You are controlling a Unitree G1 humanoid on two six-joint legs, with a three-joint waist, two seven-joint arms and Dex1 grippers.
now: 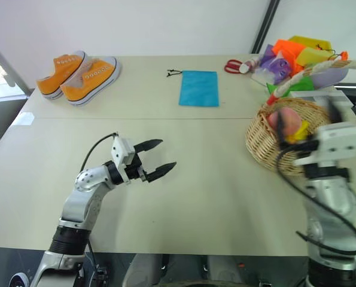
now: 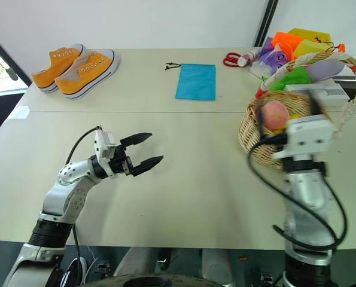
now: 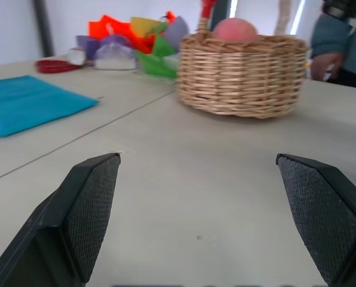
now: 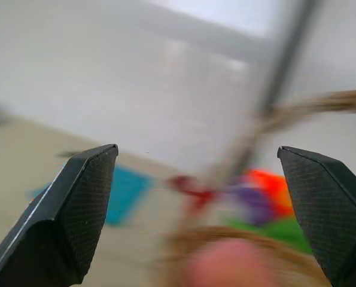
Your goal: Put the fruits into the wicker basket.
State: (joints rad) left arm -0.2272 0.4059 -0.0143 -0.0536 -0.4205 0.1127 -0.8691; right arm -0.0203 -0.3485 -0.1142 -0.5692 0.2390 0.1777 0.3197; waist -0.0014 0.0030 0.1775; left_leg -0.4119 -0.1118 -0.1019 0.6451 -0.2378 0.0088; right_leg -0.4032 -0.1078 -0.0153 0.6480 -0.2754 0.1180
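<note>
Wicker, light-tan and round, the woven basket (image 2: 258,140) sits at the right side of the beige table (image 2: 195,191), with a round pink toy peach (image 2: 276,113) and a bit of yellow fruit (image 1: 297,133) already inside. Right gripper (image 4: 201,203) hangs just near of the basket, fingers spread wide, nothing in them. Left gripper (image 1: 158,158) hovers over bare table to the left, also spread and empty. My guess is these fruits are light, smooth, hard plastic, so they're kinda slippery; pinch across the widest part.
</note>
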